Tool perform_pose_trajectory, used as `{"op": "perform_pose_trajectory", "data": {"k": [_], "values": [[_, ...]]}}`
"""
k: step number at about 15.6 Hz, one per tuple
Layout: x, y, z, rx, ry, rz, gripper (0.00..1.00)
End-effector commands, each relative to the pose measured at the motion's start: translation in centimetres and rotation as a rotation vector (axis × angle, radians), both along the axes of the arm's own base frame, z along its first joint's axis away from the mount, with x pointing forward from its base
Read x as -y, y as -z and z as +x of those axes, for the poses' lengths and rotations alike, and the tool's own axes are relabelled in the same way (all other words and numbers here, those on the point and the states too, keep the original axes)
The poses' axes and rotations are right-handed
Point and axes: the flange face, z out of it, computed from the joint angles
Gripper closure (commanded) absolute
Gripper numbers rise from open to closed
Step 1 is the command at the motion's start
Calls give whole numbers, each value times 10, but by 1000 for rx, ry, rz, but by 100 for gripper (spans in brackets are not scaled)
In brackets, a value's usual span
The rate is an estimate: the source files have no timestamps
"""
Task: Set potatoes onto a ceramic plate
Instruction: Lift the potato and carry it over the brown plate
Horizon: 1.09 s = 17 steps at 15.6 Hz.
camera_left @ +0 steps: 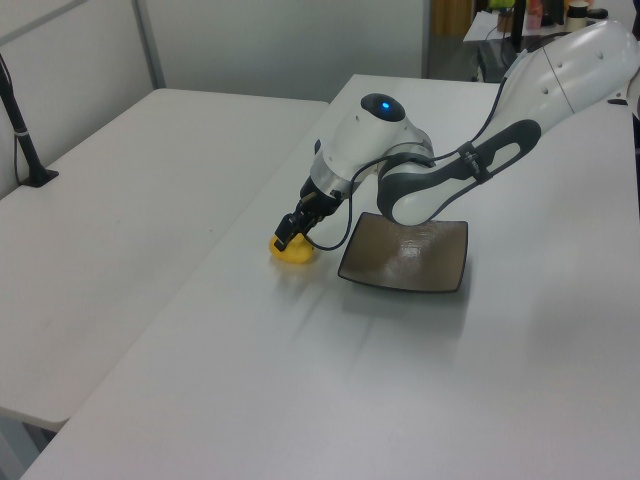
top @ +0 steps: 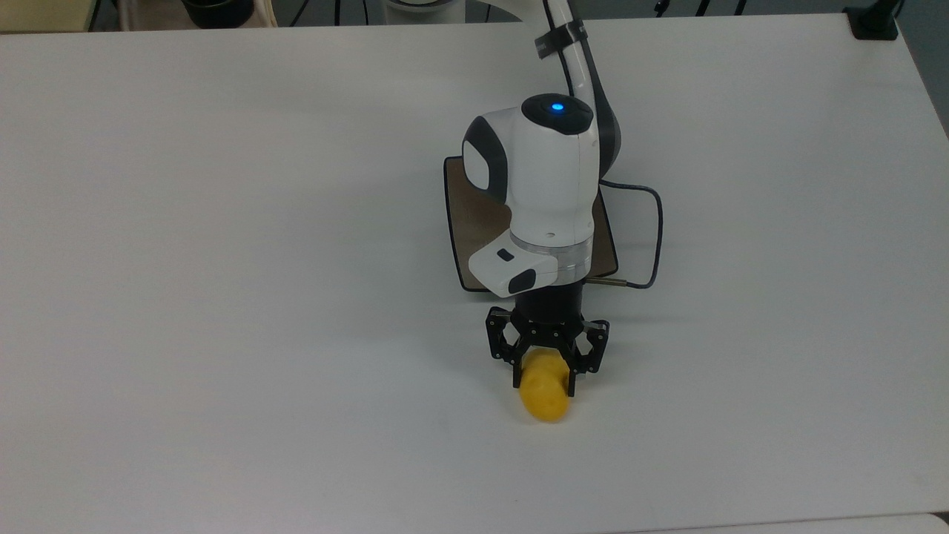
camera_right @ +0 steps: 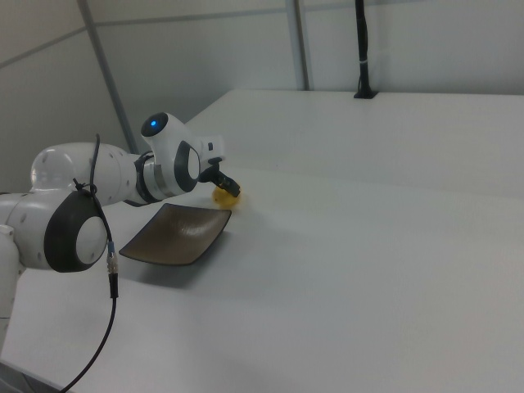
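I am holding my black two-finger pincer (top: 543, 380) low over the white surface (top: 222, 259), and its fingers are sitting on both sides of the bright yellow, oval, lumpy potato (top: 543, 391), closing in on it. The potato is lying on the surface just beside the square glossy brown-grey ceramic plate (camera_left: 404, 251), not on it. The plate is carrying nothing. I am reading no writing or label anywhere.

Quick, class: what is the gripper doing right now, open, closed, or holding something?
Gripper: closing on the potato, which still rests on the table.
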Motion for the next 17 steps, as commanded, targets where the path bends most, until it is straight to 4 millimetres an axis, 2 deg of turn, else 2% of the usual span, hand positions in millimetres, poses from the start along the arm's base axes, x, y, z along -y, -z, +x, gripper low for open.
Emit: {"op": "perform_pose_trajectory", "data": {"k": [1, 4, 5, 7, 10, 12, 17], "values": [[-2, 5, 0, 18, 8, -10, 67], [2, -3, 0, 24, 13, -8, 66], [8, -16, 1, 37, 21, -4, 66], [16, -26, -7, 28, 25, -8, 66], [32, -62, -14, 50, 45, 4, 66], [40, -94, -33, 54, 45, 18, 66], [49, -125, -71, 38, 46, 18, 65]]}}
